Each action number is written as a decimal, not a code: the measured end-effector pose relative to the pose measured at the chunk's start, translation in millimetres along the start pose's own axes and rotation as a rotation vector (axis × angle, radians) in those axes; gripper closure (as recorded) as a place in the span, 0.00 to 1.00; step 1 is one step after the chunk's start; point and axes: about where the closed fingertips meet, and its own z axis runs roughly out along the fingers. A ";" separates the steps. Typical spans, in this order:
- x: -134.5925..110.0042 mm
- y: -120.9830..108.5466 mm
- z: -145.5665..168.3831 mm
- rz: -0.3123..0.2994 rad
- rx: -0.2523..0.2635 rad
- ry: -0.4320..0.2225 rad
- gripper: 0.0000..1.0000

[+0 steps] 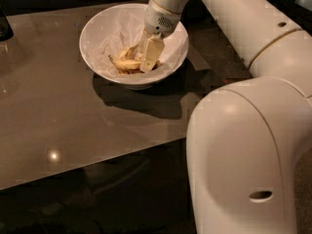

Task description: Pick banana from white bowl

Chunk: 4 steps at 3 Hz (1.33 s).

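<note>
The white bowl (100, 35) stands on the brown table at the back, lined with crinkly white material. The banana (125, 64), a small yellow cluster with brown speckles and dark pointed ends, lies in the bottom of the bowl. My gripper (149, 57) reaches down into the bowl from the upper right. Its tip is at the banana's right end, touching or nearly touching it. The right part of the banana is hidden behind the gripper.
The glossy brown table (73, 126) has its front edge running across the lower left, with dark floor below. A dark object (4, 26) stands at the far left edge. My large white arm (243, 145) fills the right side.
</note>
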 end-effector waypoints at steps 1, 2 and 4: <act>1.3 0.7 4.6 0.003 -0.009 0.007 0.40; 3.4 1.8 10.5 0.007 -0.021 0.012 0.40; 8.9 1.6 19.7 0.009 -0.037 0.021 0.56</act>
